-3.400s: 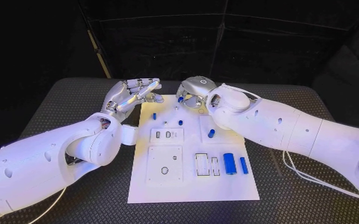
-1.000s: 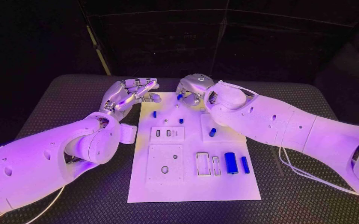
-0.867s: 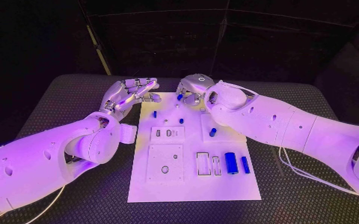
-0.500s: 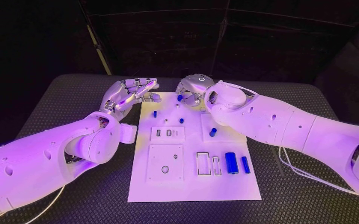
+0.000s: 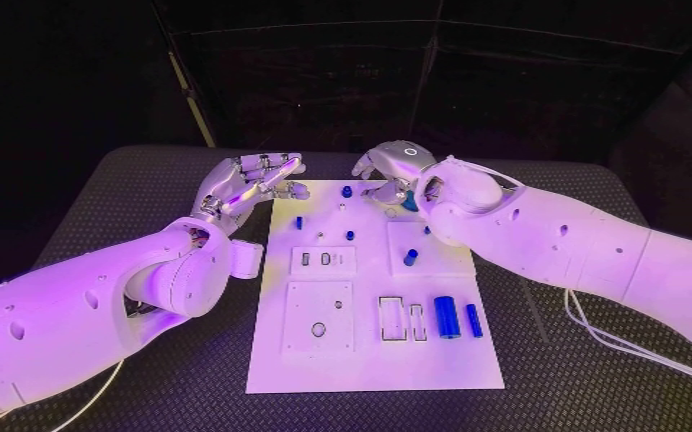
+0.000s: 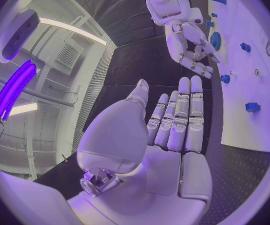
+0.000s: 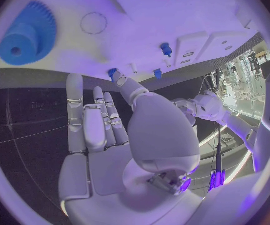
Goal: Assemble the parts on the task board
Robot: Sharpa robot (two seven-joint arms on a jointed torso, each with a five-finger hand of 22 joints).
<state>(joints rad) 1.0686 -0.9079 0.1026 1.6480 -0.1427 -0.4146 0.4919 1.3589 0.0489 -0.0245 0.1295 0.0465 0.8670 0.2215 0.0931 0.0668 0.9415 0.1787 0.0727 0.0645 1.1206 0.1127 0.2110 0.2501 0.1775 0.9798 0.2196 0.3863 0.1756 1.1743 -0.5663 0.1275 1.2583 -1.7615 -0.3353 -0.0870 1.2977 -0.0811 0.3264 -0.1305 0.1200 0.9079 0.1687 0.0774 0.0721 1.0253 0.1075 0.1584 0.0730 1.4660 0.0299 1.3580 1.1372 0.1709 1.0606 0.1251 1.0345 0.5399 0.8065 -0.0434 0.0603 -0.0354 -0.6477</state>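
The white task board (image 5: 372, 292) lies in the middle of the black table (image 5: 130, 202), its long side running from six to twelve o'clock; the right robot hand (image 5: 392, 174) hangs over the board's far edge at about twelve o'clock, and in the right wrist view its fingers (image 7: 91, 120) are stretched out and apart with nothing between them, so it is wide and empty; just beyond them sits a blue gear (image 7: 27, 34) on the board, with a small blue peg (image 7: 166, 49) standing nearby; the left robot hand (image 5: 254, 182) hovers off the board's far left corner at about eleven o'clock, its fingers (image 6: 181, 120) straight and side by side in the left wrist view, holding nothing and touching nothing; two blue cylinders (image 5: 444, 317) lie side by side toward the board's near right at about five o'clock, another blue part (image 5: 408, 256) lies right of centre, and a small blue piece (image 5: 297, 222) stands left of centre; judging by this, the step in hand is the end of letting go of the small blue peg at the far edge, with the right robot hand drawing away to the right; which part it means to take next I cannot tell; the next move probably calls for lowering the fingers around one small part and closing on it squarely, since such small pieces could tip or roll; no brand, label or legible writing appears on the board or parts.
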